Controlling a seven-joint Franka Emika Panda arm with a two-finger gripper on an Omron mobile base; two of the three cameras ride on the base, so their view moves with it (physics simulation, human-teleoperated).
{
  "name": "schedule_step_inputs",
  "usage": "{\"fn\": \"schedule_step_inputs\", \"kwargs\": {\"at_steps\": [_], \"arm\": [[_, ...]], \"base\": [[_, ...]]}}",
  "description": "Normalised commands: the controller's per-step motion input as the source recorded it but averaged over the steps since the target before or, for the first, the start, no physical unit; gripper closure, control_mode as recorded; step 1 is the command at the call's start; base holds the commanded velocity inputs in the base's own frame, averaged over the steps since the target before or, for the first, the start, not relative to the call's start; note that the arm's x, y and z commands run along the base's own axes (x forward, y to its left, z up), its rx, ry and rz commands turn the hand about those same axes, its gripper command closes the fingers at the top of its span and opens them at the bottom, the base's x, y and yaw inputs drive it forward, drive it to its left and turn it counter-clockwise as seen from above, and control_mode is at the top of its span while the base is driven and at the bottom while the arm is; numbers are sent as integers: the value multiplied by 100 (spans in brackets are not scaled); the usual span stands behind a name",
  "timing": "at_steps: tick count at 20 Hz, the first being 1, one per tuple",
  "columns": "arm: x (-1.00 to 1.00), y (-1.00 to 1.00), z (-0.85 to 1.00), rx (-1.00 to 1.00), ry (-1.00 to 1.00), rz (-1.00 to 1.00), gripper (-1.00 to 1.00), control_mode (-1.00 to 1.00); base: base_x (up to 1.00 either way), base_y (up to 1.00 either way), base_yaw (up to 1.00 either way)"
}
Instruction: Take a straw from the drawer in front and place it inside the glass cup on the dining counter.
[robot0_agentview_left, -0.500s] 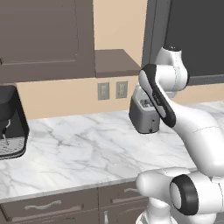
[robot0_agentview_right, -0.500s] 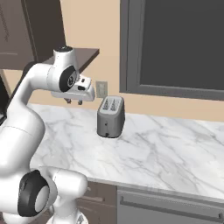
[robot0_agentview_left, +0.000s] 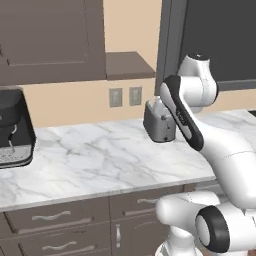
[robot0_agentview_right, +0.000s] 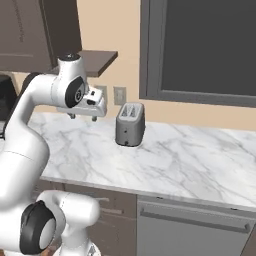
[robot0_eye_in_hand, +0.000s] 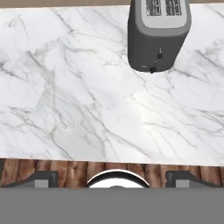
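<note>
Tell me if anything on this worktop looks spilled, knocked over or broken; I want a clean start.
Nothing stands out. The toaster stands upright on the marble worktop, the coffee machine sits upright at its far left, and the drawers below are closed. No spills show.

Toaster (robot0_agentview_right: 129, 124) sits on the worktop (robot0_agentview_right: 190, 160) near its back edge, just below the wall outlets (robot0_agentview_left: 125, 96). Coffee machine (robot0_agentview_left: 14, 127) at the worktop's left end. Drawers (robot0_agentview_left: 52, 218) under the front edge; window (robot0_agentview_right: 205, 47) behind the worktop's right part.
</note>
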Motion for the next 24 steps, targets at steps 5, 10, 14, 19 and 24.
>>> {"fn": "schedule_step_inputs", "kwargs": {"at_steps": [5,10,14,19,24], "arm": [[0,0,0,0,0,0,-100,100],[0,0,0,0,0,0,-100,100],[0,0,0,0,0,0,-100,100],[0,0,0,0,0,0,-100,100],[0,0,0,0,0,0,-100,100]], "base": [[-43,-4,0],[-1,-45,10],[0,-74,28],[0,-71,36],[-1,-60,41]]}}
